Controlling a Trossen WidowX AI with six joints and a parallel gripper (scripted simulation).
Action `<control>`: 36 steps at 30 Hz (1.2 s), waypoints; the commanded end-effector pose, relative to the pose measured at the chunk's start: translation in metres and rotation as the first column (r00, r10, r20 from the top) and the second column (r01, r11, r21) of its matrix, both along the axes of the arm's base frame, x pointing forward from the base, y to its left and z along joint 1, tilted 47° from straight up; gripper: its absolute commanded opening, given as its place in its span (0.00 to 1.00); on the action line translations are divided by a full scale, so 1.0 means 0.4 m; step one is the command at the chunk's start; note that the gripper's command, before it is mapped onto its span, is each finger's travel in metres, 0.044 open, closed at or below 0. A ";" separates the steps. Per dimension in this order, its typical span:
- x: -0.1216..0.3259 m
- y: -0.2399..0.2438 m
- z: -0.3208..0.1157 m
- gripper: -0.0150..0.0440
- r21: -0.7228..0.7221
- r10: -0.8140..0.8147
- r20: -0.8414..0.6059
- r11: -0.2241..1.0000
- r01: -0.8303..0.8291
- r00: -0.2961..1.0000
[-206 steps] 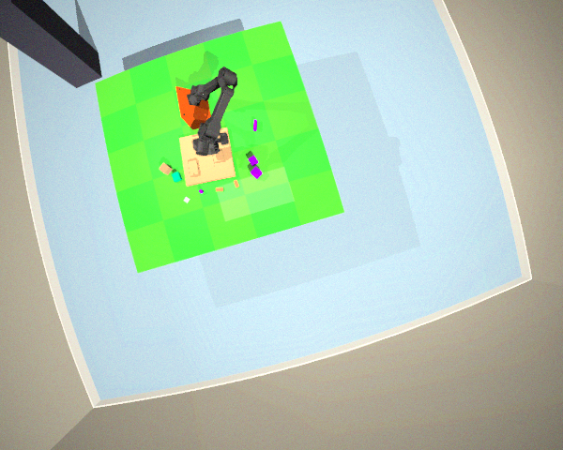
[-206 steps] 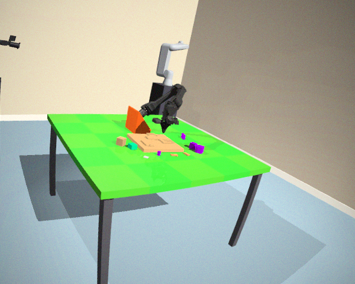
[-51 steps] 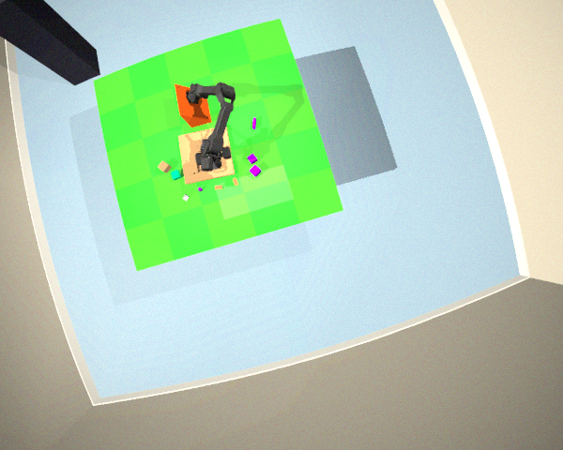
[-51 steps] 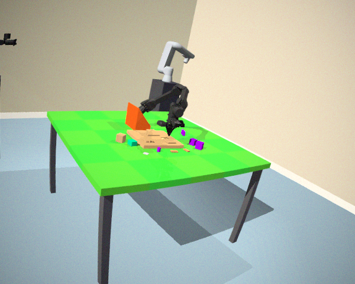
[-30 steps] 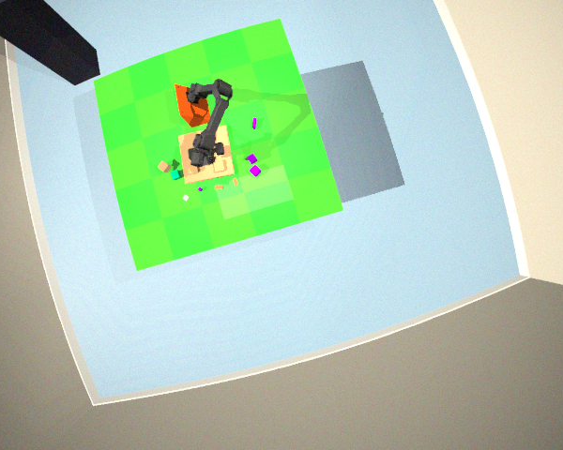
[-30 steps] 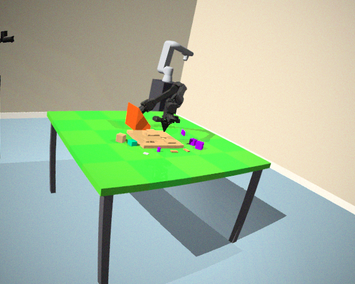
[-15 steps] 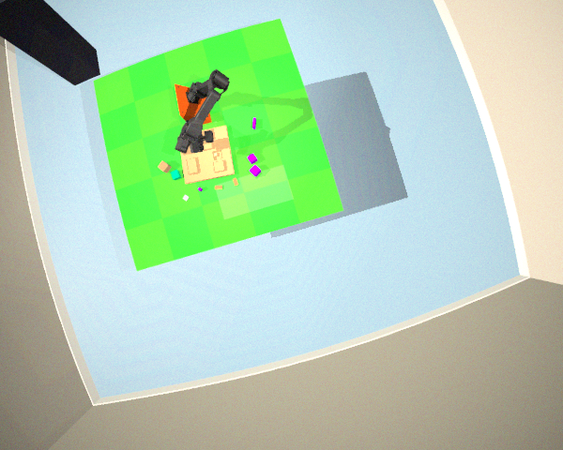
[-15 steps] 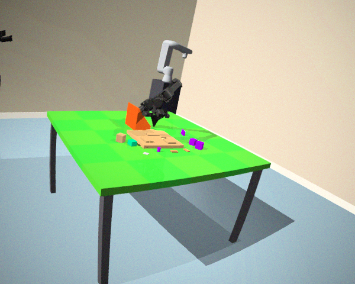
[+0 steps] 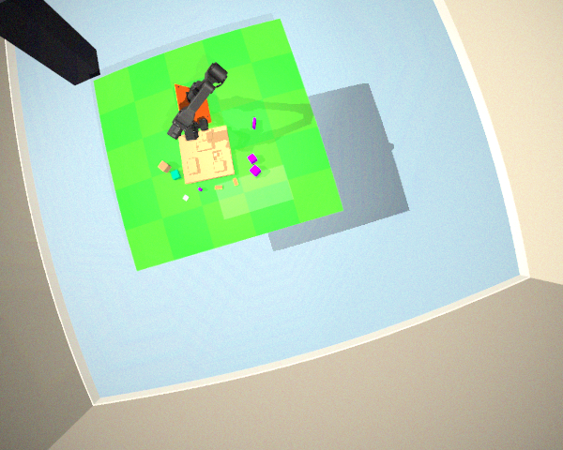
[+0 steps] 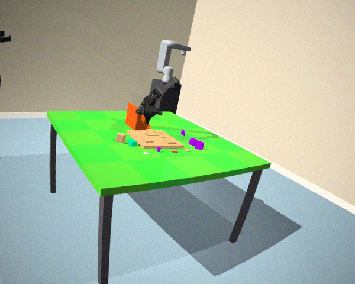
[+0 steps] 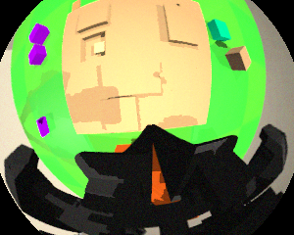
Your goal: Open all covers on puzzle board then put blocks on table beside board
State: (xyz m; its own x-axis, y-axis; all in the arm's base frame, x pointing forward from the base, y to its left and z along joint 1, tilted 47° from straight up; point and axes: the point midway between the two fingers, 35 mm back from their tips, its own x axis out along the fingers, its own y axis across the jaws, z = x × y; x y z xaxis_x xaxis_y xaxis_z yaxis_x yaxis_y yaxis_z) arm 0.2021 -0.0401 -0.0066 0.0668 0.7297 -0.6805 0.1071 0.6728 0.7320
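The tan puzzle board (image 9: pixel 208 178) (image 10: pixel 162 147) (image 11: pixel 132 54) lies flat on the table. Its covers are the same tan, so their positions are hard to tell; raised plates and slots show. A small pale square (image 11: pixel 99 47) shows in a recess near the board's left side in the wrist view; whether it is a block is unclear. My gripper (image 10: pixel 147 122) (image 11: pixel 151 127) is shut and empty, above the board's arm-side edge. A teal block (image 9: pixel 174 174) (image 10: pixel 132 142) (image 11: pixel 219 29) and a tan cube (image 9: pixel 163 166) (image 10: pixel 120 138) (image 11: pixel 238 58) rest on the table beside the board.
Two purple blocks (image 9: pixel 251 157) (image 9: pixel 255 170) and a thin purple piece (image 9: pixel 254 123) (image 10: pixel 183 132) (image 11: pixel 42 126) lie on one side. A small purple piece (image 9: pixel 200 189), a white piece (image 9: pixel 185 197) and two flat orange pieces (image 9: pixel 218 187) (image 9: pixel 235 182) lie past the far edge. An orange panel (image 10: pixel 131 117) stands behind.
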 end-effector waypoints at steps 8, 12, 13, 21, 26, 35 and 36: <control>-0.003 -0.001 0.002 0.25 -0.010 0.007 0.014 1.000 -0.007 1.000; -0.003 -0.001 0.002 0.25 -0.010 0.007 0.014 1.000 -0.007 1.000; -0.003 -0.001 0.002 0.25 -0.010 0.007 0.014 1.000 -0.007 1.000; -0.003 -0.001 0.002 0.25 -0.010 0.007 0.014 1.000 -0.007 1.000; -0.003 0.000 0.002 0.25 -0.010 0.007 0.014 1.000 -0.007 1.000; 0.000 0.012 -0.011 0.25 -0.011 0.007 0.014 1.000 -0.006 1.000; 0.000 0.013 -0.013 0.25 -0.011 0.007 0.014 1.000 -0.006 1.000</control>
